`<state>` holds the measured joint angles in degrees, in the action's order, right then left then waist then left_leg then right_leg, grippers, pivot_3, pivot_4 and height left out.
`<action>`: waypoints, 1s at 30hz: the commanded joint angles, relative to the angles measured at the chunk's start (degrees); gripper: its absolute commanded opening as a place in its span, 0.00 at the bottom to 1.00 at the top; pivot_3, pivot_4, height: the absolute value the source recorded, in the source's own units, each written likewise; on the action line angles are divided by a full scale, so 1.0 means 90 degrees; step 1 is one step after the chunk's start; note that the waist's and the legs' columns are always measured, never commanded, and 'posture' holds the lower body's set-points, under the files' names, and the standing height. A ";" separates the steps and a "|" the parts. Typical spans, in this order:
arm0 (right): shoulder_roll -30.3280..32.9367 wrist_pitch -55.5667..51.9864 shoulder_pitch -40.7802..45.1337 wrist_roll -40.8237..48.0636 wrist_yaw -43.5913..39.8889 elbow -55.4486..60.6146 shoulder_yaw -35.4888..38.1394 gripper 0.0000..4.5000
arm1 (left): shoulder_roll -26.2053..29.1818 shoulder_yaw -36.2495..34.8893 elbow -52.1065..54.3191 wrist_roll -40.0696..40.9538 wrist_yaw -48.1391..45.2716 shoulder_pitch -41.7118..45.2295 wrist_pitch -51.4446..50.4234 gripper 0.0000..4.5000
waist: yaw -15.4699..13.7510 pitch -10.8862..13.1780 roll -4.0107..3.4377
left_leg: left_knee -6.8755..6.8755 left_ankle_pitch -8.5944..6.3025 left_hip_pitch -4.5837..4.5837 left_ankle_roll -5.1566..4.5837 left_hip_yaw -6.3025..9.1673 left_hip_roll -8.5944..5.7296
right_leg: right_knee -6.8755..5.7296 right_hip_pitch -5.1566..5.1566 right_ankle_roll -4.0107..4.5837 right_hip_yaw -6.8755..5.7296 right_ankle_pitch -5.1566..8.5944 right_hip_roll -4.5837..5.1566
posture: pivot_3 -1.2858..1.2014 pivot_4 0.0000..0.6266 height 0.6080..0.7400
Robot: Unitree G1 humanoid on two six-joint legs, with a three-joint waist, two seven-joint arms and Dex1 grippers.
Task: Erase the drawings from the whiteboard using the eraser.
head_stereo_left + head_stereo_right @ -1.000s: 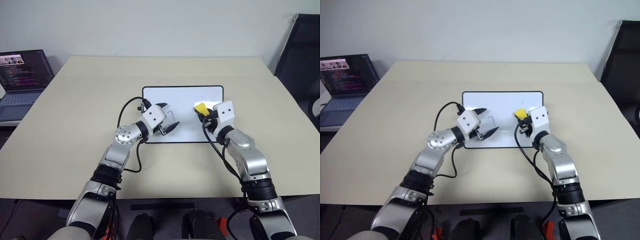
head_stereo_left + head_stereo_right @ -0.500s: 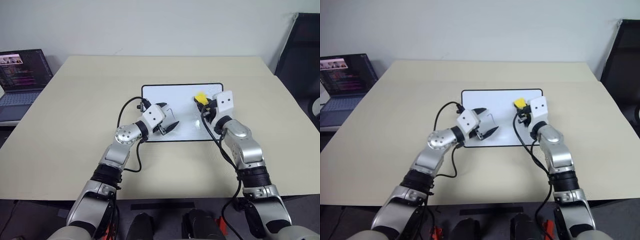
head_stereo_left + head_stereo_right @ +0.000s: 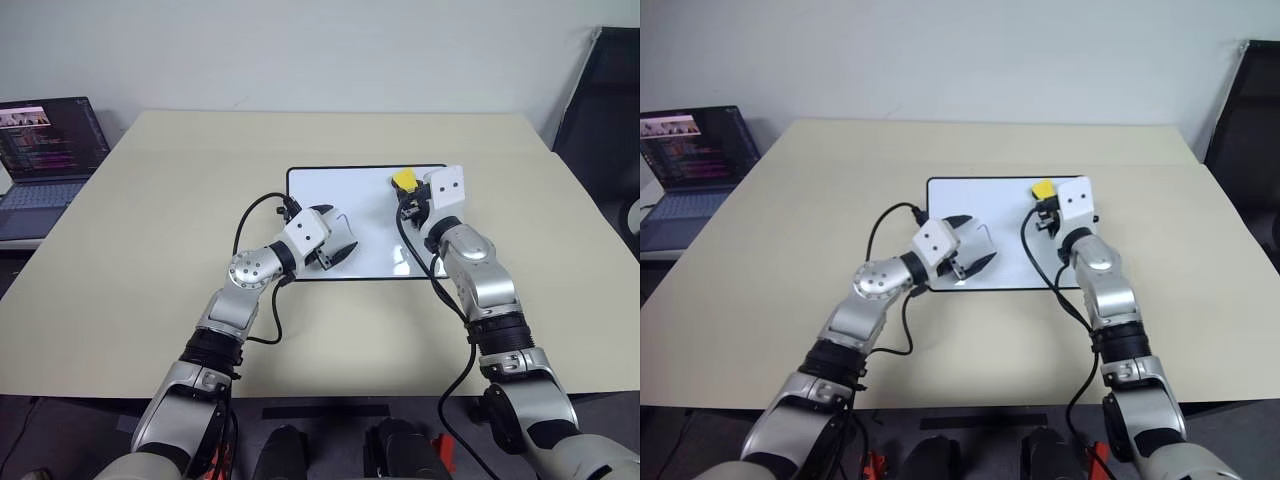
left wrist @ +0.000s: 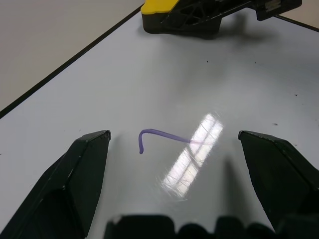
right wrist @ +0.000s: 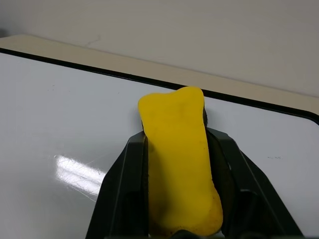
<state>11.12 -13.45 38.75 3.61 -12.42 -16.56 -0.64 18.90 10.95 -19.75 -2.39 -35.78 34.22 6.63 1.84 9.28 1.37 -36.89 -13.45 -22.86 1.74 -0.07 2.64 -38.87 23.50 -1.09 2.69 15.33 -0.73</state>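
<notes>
The whiteboard (image 3: 370,235) lies flat in the middle of the table. My right gripper (image 3: 408,190) is shut on the yellow eraser (image 3: 404,179) and holds it over the board's far right corner; the right wrist view has the eraser (image 5: 177,149) pinched between both black fingers. My left gripper (image 3: 342,232) stands open low over the board's left half. Between its fingers (image 4: 79,169) lies one of the drawings, a thin purple hook-shaped stroke (image 4: 159,135). The eraser (image 4: 164,7) also sits beyond that stroke in the left wrist view.
An open laptop (image 3: 45,150) stands at the table's far left edge. A dark chair (image 3: 600,110) is off the table's right side. Bare tan tabletop (image 3: 150,220) surrounds the board.
My right gripper has carried the eraser forward over the board, from mid-right to its far right corner. The left arm has stayed still.
</notes>
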 commanded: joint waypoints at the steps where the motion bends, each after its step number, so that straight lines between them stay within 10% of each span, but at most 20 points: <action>1: 0.0182 -0.0406 -0.0402 -0.0153 0.0091 0.0301 0.0050 0.28 | 0.0045 -0.0092 0.0326 0.0033 -0.0004 0.0021 0.0018 1.00 | -0.0015 0.0000 0.0000 | 0.0000 0.0000 0.0000 0.0000 0.0001 0.0000 | 0.0000 -0.0001 0.0000 -0.0001 0.0000 0.0001 | 0.52 0.24 1.00; 18: 0.0171 -0.1303 -0.1387 0.0138 -0.0055 0.1788 0.0089 0.28 | -0.0096 -0.0065 0.0216 0.0049 0.0016 0.0132 0.0038 1.00 | 0.0002 -0.0002 0.0004 | -0.0004 0.0000 0.0023 0.0000 0.0001 0.0000 | -0.0001 -0.0023 -0.0001 0.0000 0.0000 0.0000 | 0.52 0.24 1.00; 30: 0.0048 -0.0516 -0.1560 0.0292 -0.0381 0.2495 -0.0135 0.28 | 0.0026 -0.0235 0.2156 -0.0046 0.0484 -0.1442 -0.0696 1.00 | 0.0012 0.0018 0.0002 | 0.0023 -0.0001 -0.0009 0.0000 0.0000 0.0005 | 0.0014 0.0014 0.0003 0.0002 0.0004 -0.0001 | 0.52 0.24 1.00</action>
<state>11.95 -20.23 24.26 5.78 -15.30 2.57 -1.50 18.69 10.25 -4.85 -2.42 -32.96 22.12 0.78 1.94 9.45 1.39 -36.66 -13.46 -22.93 1.74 -0.08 2.69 -38.72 23.63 -1.06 2.71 15.37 -0.74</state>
